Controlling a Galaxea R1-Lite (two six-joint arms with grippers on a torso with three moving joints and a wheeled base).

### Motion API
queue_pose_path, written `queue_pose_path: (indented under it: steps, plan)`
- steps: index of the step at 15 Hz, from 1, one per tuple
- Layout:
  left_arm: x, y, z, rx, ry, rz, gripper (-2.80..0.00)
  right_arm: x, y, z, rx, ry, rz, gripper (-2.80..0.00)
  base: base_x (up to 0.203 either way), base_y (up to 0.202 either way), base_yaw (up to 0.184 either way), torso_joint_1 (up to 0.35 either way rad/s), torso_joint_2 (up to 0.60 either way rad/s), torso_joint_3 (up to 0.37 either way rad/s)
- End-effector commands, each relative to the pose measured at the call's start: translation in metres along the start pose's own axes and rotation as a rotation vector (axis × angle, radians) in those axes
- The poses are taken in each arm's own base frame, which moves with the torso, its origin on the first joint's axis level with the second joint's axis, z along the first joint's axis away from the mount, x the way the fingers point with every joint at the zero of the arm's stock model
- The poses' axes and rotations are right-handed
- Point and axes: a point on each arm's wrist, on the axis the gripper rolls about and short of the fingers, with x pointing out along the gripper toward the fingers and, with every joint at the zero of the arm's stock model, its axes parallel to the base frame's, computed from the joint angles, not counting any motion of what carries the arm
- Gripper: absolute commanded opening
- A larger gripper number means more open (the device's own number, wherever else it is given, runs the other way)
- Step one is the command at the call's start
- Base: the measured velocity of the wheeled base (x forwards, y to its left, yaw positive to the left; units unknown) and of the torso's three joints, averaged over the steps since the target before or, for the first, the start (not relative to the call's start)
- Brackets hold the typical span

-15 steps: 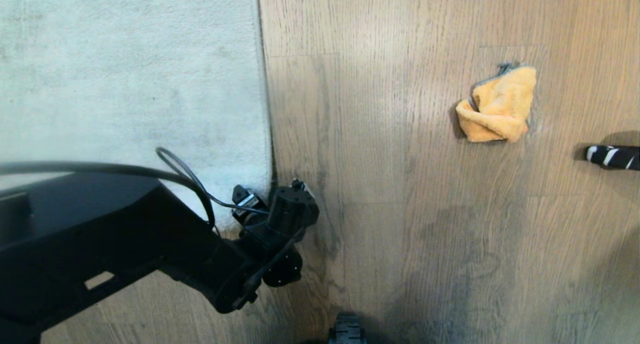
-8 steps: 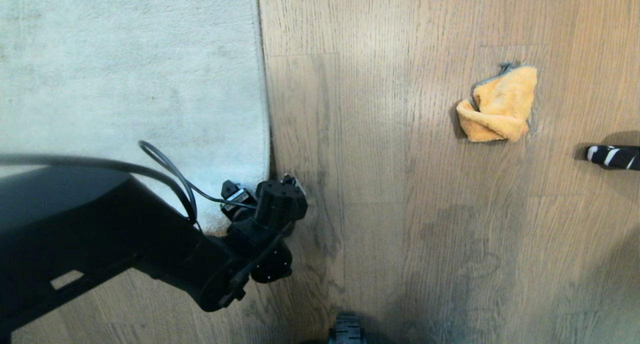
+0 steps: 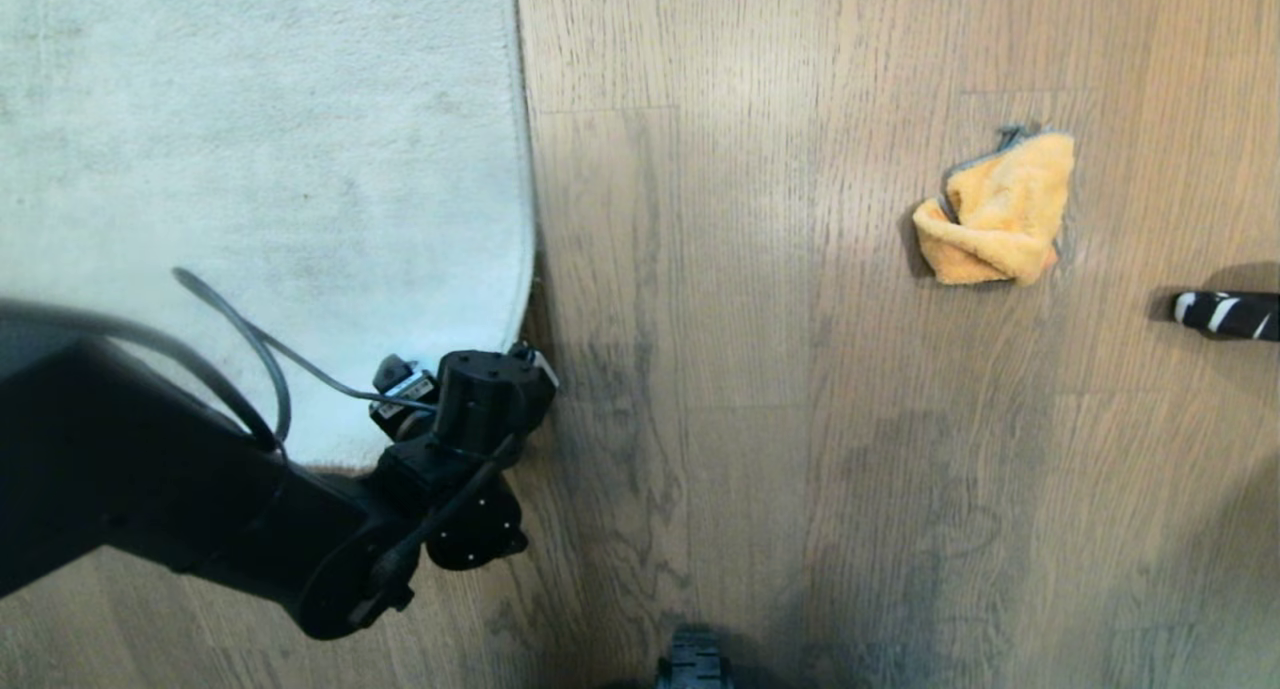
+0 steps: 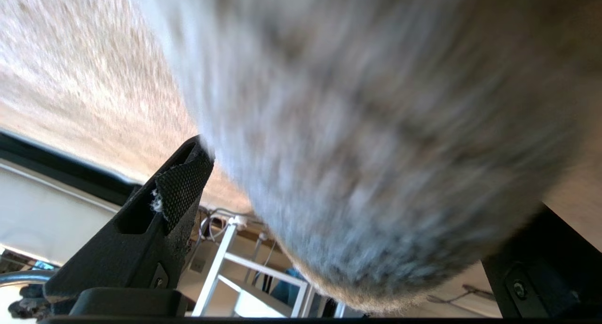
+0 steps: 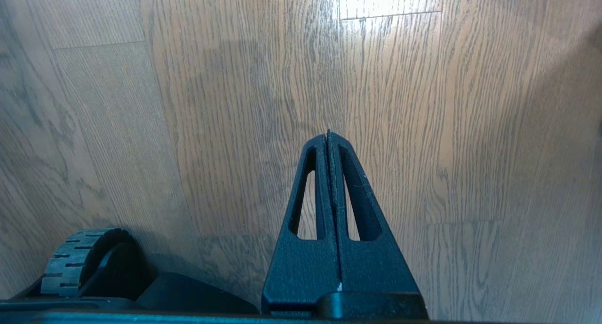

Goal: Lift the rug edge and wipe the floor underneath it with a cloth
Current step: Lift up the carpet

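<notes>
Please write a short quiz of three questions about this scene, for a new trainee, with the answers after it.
1. True or false: the small orange-yellow fuzzy cloth lies on the pale grey short-pile rug.
2. Which gripper is at the rug's rounded corner: A) left gripper, B) right gripper?
3. Fill in: the right gripper's fingers are ____.

Key:
1. False; it lies on the brown wood-grain plank floor, apart from the rug.
2. A; open, with the rug's edge between its fingers.
3. Shut, holding nothing, above bare floor.
</notes>
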Motion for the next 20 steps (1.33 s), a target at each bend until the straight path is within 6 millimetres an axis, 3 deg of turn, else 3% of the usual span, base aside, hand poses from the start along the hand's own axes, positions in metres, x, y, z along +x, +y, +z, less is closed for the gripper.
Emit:
queue_pose_path:
  steps: [1, 4, 7, 15, 18, 20]
  plan:
    - [-0.001, 0.02, -0.013, -0.033, 0.019, 0.023, 0.0, 0.0, 0.0, 0.0, 0.0, -0.001, 0.0, -2.8, 0.0, 0.0, 0.0, 0.0, 0.0, 0.0]
    - [0.006, 0.033, -0.03, -0.047, 0.029, 0.009, 0.0, 0.0, 0.0, 0.0, 0.0, -0.001, 0.0, -2.8, 0.0, 0.0, 0.0, 0.0, 0.0, 0.0]
    - [0.014, 0.033, -0.032, -0.06, -0.024, -0.05, 0.0, 0.0, 0.0, 0.0, 0.0, -0.001, 0.001, -2.8, 0.0, 0.0, 0.0, 0.0, 0.0, 0.0]
    - [0.038, -0.013, 0.0, -0.194, -0.203, 0.028, 0.0, 0.0, 0.0, 0.0, 0.0, -0.001, 0.0, -2.8, 0.0, 0.0, 0.0, 0.0, 0.0, 0.0]
    - [0.039, -0.007, 0.02, -0.255, -0.256, 0.076, 0.0, 0.0, 0.0, 0.0, 0.0, -0.001, 0.0, -2.8, 0.0, 0.0, 0.0, 0.0, 0.0, 0.0]
    - [0.037, 0.001, 0.023, -0.283, -0.267, 0.091, 0.0, 0.0, 0.0, 0.0, 0.0, -0.001, 0.0, -2.8, 0.0, 0.0, 0.0, 0.0, 0.0, 0.0]
